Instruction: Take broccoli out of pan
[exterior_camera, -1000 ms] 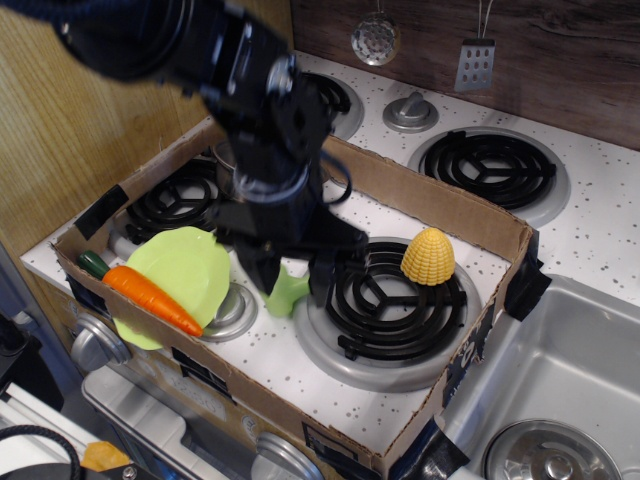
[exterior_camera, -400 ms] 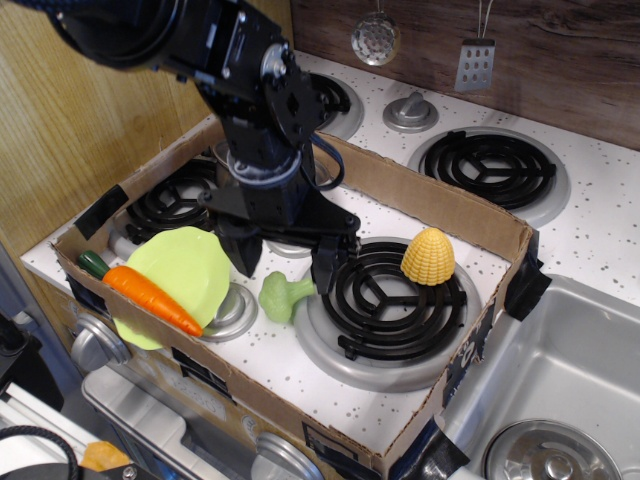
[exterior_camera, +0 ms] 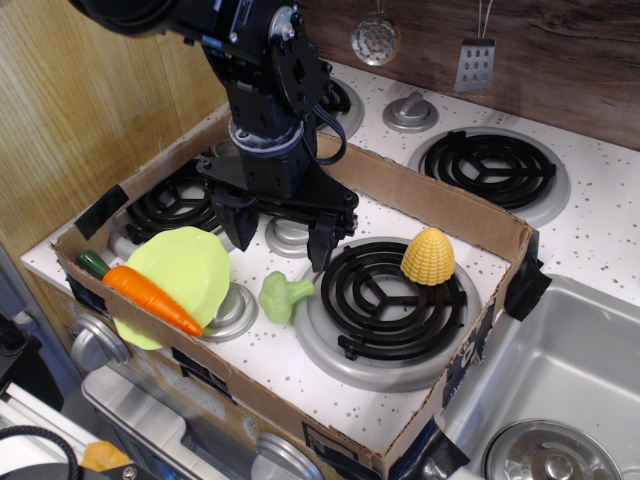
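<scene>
**Broccoli lies on the worktop, pincer spread above it**

In the single camera view, the black arm reaches in from the upper left and points its wrist nearly straight down over the cardboard tray (exterior_camera: 470,215) that frames the toy stove. The pincer (exterior_camera: 280,240) hangs with its two fingers (exterior_camera: 322,243) well apart and nothing between them. It sits above and slightly behind the broccoli (exterior_camera: 284,295), clear of it.

The broccoli lies on its side on the white speckled worktop (exterior_camera: 300,375), head toward the left and stem toward the right, between the small silver burner cap (exterior_camera: 232,310) and the large black coil burner (exterior_camera: 385,295). It touches neither finger. The pan (exterior_camera: 225,152) is mostly hidden behind the arm; only a sliver of shiny rim shows near the back-left burner, well apart from the broccoli.

A lime-green plate (exterior_camera: 185,270) leans at the tray's left, with an orange carrot (exterior_camera: 150,298) lying across its lower edge. The yellow corn (exterior_camera: 428,256) stands at the far edge of the large coil.

Compared with a second ago, the pincer has risen and pulled back; then its fingers straddled the broccoli low at the worktop. The broccoli now lies released, tipped flatter than before.
</scene>
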Robot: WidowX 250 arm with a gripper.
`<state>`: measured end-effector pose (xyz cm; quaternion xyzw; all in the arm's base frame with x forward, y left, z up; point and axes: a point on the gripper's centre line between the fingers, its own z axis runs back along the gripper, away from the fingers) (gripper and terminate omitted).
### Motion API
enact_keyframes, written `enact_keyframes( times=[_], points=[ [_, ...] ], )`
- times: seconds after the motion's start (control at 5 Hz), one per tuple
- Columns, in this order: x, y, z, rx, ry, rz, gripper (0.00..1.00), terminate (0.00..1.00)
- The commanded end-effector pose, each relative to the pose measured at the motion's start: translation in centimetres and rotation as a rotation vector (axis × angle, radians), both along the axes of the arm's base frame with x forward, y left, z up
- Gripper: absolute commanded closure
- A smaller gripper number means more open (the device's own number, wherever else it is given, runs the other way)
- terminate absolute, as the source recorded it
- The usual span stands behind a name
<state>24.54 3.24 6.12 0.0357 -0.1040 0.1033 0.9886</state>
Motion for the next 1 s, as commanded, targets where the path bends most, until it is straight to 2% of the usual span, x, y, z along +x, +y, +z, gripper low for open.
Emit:
enact_keyframes(
  times=[0.0, 0.6, 0.8],
  points=[
    [1.30, -0.55, 1.29, 0.008, -0.042, 0.001, 0.00, 0.00],
    [1.30, -0.55, 1.29, 0.008, -0.042, 0.001, 0.00, 0.00],
    [1.30, -0.55, 1.29, 0.008, -0.042, 0.001, 0.00, 1.00]
  ],
)
